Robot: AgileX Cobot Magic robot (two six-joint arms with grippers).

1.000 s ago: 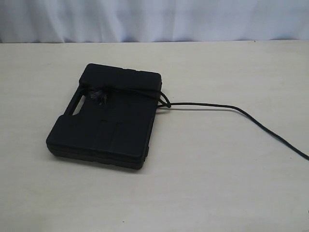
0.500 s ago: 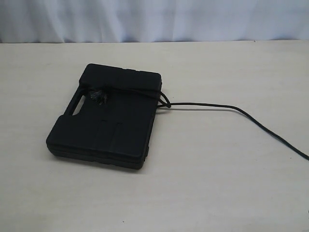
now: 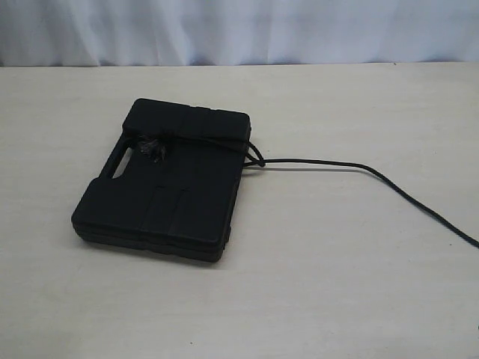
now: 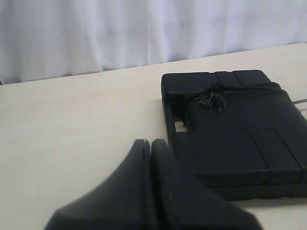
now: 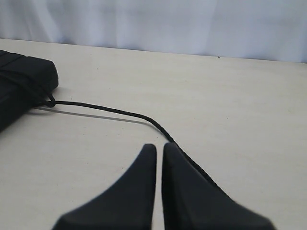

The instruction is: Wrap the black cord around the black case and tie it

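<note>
Change: nothing had shifted over the last second. The black case [image 3: 165, 187] and the black cord [image 3: 322, 162] lay just as before, so the wrap seemed done and settled.
Black case: flat on the worktop [image 3: 337, 284].
Black cord: one band crossed the case's top near its curtain-side end. The frayed tuft [image 3: 152, 146] sat beside the case's handle slot, and a small loop [image 3: 256, 157] hung at the case's corner. The loose tail ran away from the case.
Left gripper [image 4: 149, 143]: jaws pressed together, empty, near the case's handle side but apart from it.
Right gripper [image 5: 159, 147]: jaws together with nothing between them, well apart from the case, the tail passing beneath.
Room: bare worktop lay all round the case. The worktop's edge and a white curtain [image 3: 239, 30] lay beyond it.
</note>
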